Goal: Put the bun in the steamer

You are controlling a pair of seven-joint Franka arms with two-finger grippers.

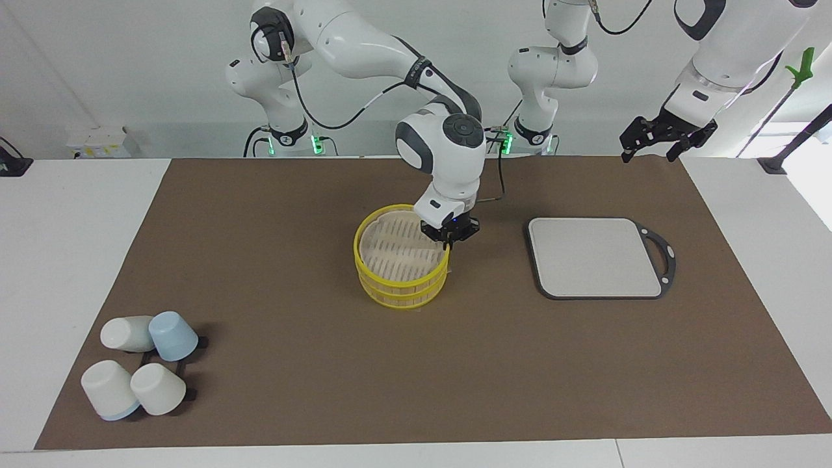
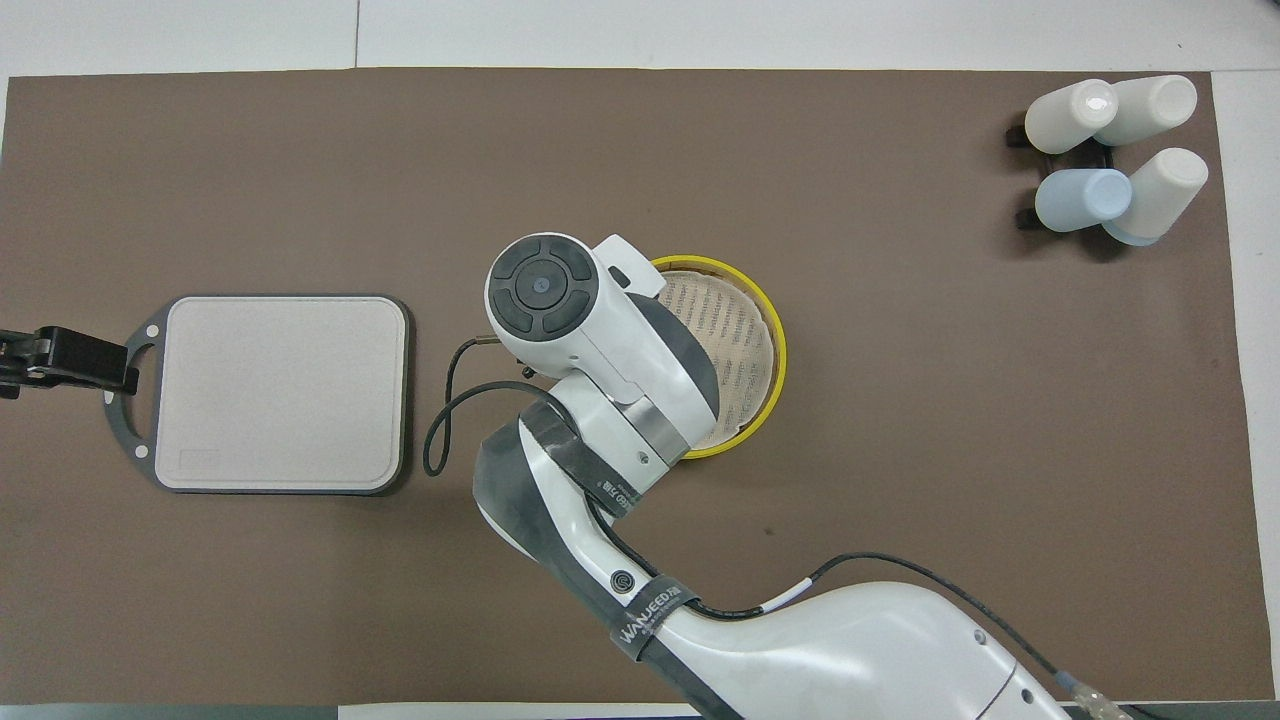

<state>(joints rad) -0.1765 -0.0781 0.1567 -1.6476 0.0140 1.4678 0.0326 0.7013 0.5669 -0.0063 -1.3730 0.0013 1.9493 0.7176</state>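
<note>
The steamer [image 1: 403,283], a round yellow-rimmed basket of two stacked tiers with a slatted floor, stands on the brown mat in the middle of the table. It also shows in the overhead view [image 2: 774,338], half covered by the right arm. The part of its floor that shows is covered by a pale liner. No bun shows in either view. My right gripper [image 1: 448,243] is low at the steamer's rim, on the side toward the left arm's end. In the overhead view it is hidden under its own wrist. My left gripper [image 1: 651,151] is open and empty, raised at the left arm's end of the table.
A grey rectangular board [image 1: 595,257] with a dark handle ring lies beside the steamer toward the left arm's end; it also shows in the overhead view [image 2: 280,390]. Several upturned white and pale blue cups [image 1: 143,367] stand on a rack far from the robots at the right arm's end.
</note>
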